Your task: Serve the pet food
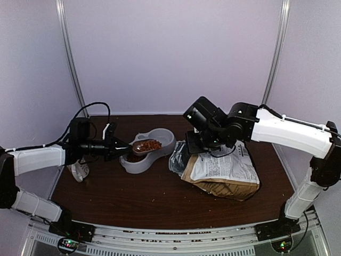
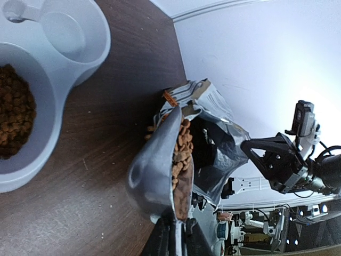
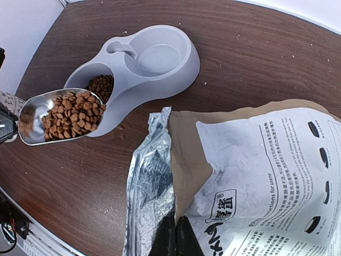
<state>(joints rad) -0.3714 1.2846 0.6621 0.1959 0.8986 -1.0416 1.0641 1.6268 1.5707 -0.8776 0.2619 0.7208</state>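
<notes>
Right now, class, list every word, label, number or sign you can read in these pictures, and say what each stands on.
"...ctions for use": partly legible, start cut off, on the white label of the bag.
Boxed logo on that label: characters too blurred to read.
Small print lower on the label: too small to read.
Bowl and scoop: no text visible.

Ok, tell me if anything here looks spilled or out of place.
The kraft-brown dog food bag is held tilted by my right gripper, foil mouth gaping toward the grey double bowl. No loose reddish-brown kibble pellets seem to lie on the dark wooden table by that mouth. Nothing else stands out.
</notes>
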